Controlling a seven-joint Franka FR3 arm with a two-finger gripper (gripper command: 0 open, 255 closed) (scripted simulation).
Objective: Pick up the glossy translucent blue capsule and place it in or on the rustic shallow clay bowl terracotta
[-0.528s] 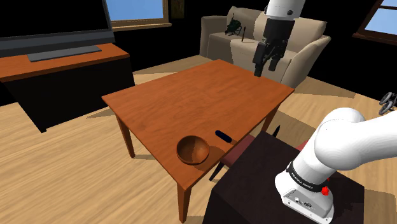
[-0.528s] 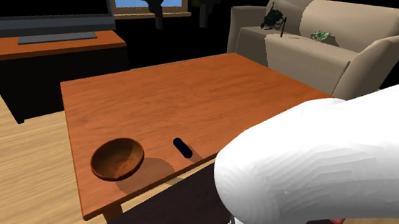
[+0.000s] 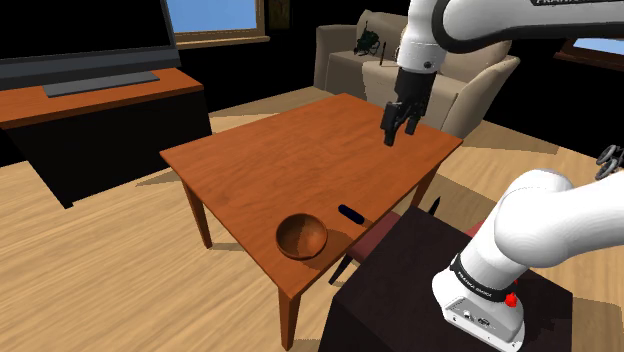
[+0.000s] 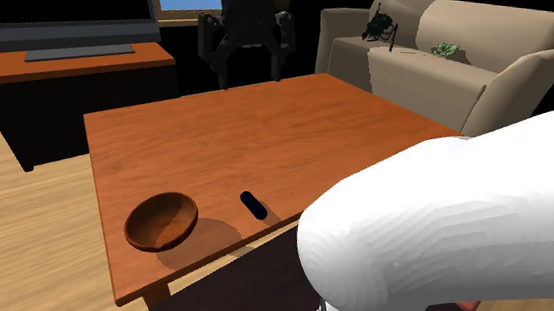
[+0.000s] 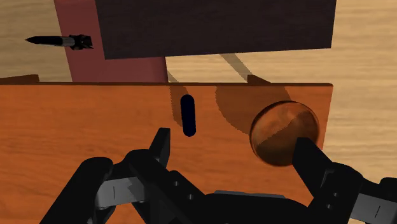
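- The all-black 2-finger gripper is hanging over the far part of the reddish-brown wooden table, its jaws standing wide apart and clasping nothing.
- The dark blue glossy capsule is lying flat on the table close to the edge nearest the stand, well apart from the gripper.
- The shallow reddish-brown bowl is sitting upright near the same edge, just beside the capsule but not touching it.
- The second exterior view is showing both fingers spread, with the gripper above the table's far edge; the capsule is lying to the right of the bowl there.
- The wrist view is looking between the fingers of the gripper at the capsule and the bowl; beyond the table edge it is showing the dark box stand and a small black pointed object at the edge of a dark red seat.
- A beige sofa is standing behind the table, and a low wooden cabinet is carrying a dark flat screen under a blue window.
- A pale plank floor is running around the table.
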